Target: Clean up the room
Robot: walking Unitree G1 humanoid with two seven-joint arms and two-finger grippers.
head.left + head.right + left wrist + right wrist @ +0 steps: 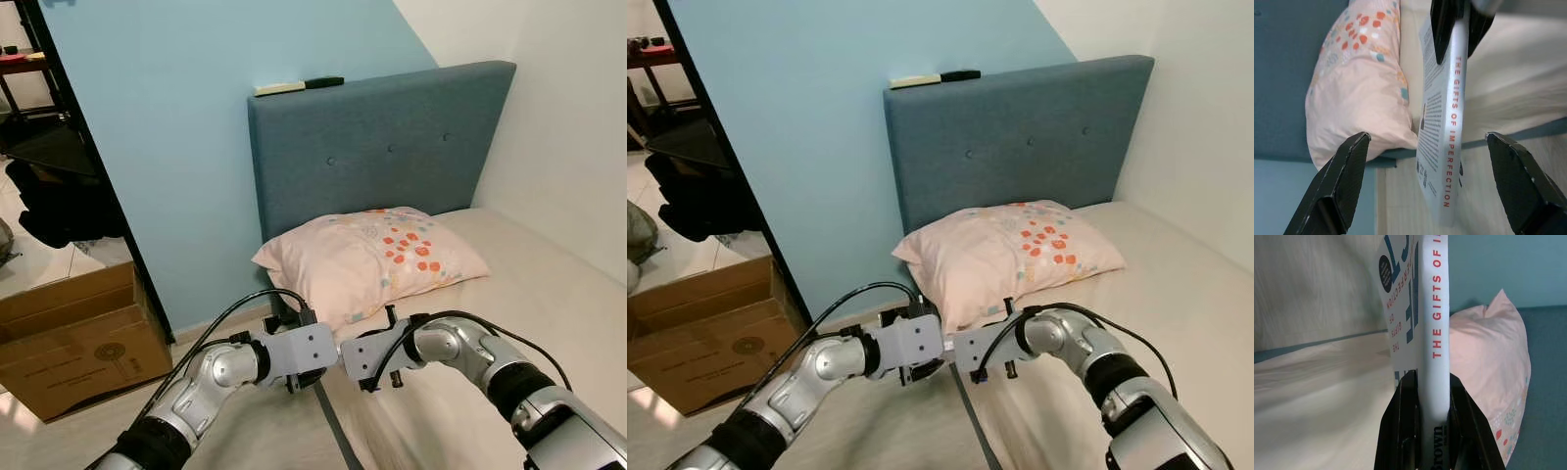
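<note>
White book (1432, 323), spine reading "The Gifts of Imperfection", held edge-on in mid-air low in the head views, between the two wrists, over the near corner of the bed (549, 294). Right gripper (1432, 431) is clamped on the book's spine end, one black finger on each cover, grip looks square and firm. Left gripper (1425, 181) faces it with fingers (1339, 183) spread wide apart, one on either side of the book's free end, touching neither cover. Looks like a hand-over from right to left, or a two-handed re-grip; cannot say which.

To do it well, by my read: left gripper should move further along so its fingers overlap the covers well past the edge, then close flat on both covers, not on the spine corner. Right should not let go until left is fully pinched. The book sags slightly at its free end, so a shallow pinch could let it swing or slip.

Around it: pink pillow (377, 257) with orange dots, centre frame, lying against the grey-blue headboard (392, 147). One small brush-like item, pale with a dark (299, 85) handle, sits on top of the headboard, upper centre. Cardboard box (73, 343) on the floor, lower left. Blue wall behind.
</note>
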